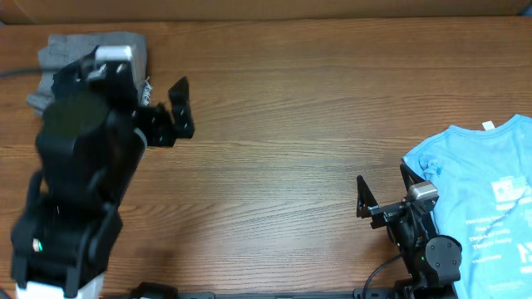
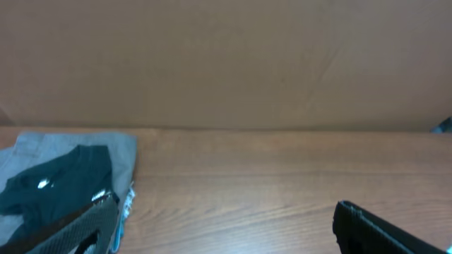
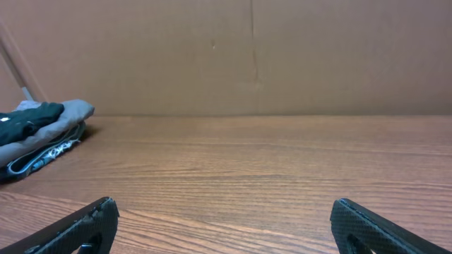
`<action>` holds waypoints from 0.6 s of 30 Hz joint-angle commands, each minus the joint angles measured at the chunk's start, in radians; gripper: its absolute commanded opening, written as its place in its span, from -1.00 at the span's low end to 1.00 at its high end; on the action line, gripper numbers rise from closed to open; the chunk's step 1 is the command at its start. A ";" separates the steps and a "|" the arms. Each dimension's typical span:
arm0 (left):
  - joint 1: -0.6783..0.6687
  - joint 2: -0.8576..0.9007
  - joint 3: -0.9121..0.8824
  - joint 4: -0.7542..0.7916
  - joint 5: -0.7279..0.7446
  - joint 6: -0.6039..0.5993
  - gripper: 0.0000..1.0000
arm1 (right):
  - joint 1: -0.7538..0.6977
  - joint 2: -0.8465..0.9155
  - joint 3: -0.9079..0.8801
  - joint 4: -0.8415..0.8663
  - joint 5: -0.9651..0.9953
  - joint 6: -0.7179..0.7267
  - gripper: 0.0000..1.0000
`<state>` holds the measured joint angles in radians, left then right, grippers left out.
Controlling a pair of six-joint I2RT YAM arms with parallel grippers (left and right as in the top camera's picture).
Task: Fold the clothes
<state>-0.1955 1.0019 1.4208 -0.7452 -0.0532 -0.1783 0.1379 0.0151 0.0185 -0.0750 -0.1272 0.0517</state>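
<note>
A black T-shirt [image 2: 63, 180] lies folded on top of grey folded garments [image 2: 120, 152] at the back left of the table. The pile also shows in the right wrist view [image 3: 42, 127]. In the overhead view the grey garments [image 1: 83, 50] show, and my left arm covers most of the black one. My left gripper [image 1: 181, 108] is open and empty, just right of the pile; its fingers frame bare wood in the left wrist view [image 2: 219, 233]. A light blue white-printed T-shirt [image 1: 482, 191] lies spread at the right edge. My right gripper [image 1: 384, 189] is open and empty beside it, over bare wood [image 3: 226, 226].
A brown cardboard wall [image 3: 254, 56] stands along the table's far edge. The wooden table top [image 1: 291, 124] lies between the two arms. The left arm's black body [image 1: 75, 183] covers the front left.
</note>
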 commanded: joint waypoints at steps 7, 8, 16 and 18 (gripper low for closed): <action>0.140 -0.465 -0.624 0.315 0.125 0.076 1.00 | -0.003 -0.008 -0.010 0.005 -0.004 0.000 1.00; 0.144 -0.513 -0.680 0.348 0.125 0.091 1.00 | -0.003 -0.008 -0.010 0.005 -0.004 0.000 1.00; 0.145 -0.809 -0.996 0.493 0.169 0.191 0.99 | -0.003 -0.008 -0.010 0.005 -0.004 0.000 1.00; 0.145 -0.852 -1.052 0.508 0.169 0.191 0.99 | -0.003 -0.008 -0.010 0.005 -0.004 0.000 1.00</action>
<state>-0.0570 0.2207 0.4557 -0.2584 0.0868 -0.0410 0.1379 0.0147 0.0185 -0.0753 -0.1276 0.0517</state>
